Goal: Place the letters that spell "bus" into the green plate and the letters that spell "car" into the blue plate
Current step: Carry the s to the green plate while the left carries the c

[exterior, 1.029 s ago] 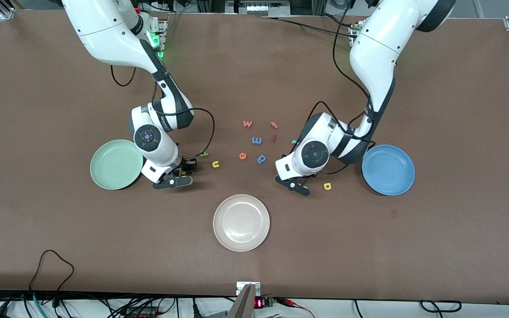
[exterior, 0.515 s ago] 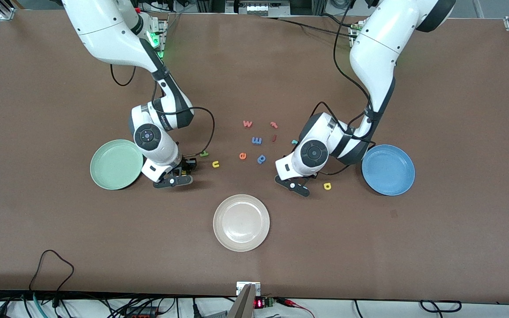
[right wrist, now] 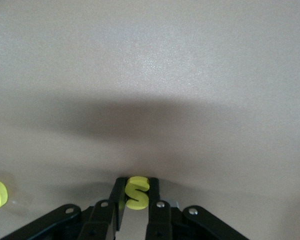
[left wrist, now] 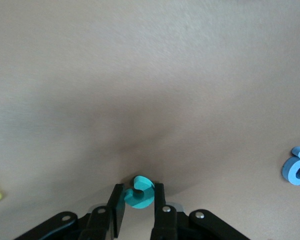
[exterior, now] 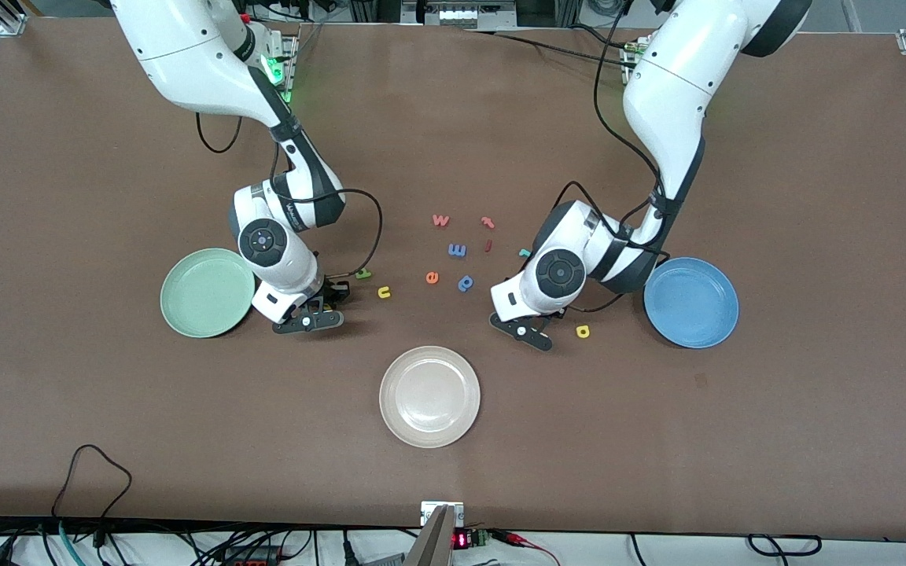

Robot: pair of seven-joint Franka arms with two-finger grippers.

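Cream-white plate (exterior: 429,397) sits nearest the tabletop's front edge, midway along it.

Farther in, the left gripper (left wrist: 139,212) is down at the tabletop beside the blue plate (exterior: 691,302), fingers pinched on the teal c (left wrist: 139,192). Yellow a (exterior: 583,331) lies loose between that gripper and the blue plate.

Right gripper (right wrist: 136,205) is low beside the green plate (exterior: 208,292), fingers clamped on the yellow s (right wrist: 137,192); whether the s is off the surface is hard to tell.

Yellow u (exterior: 384,292) and dark green b (exterior: 363,273) lie just beside it.

Toward the middle: orange e (exterior: 432,277), blue a (exterior: 465,282).

Teal r (exterior: 524,252), mostly hidden by the left arm.
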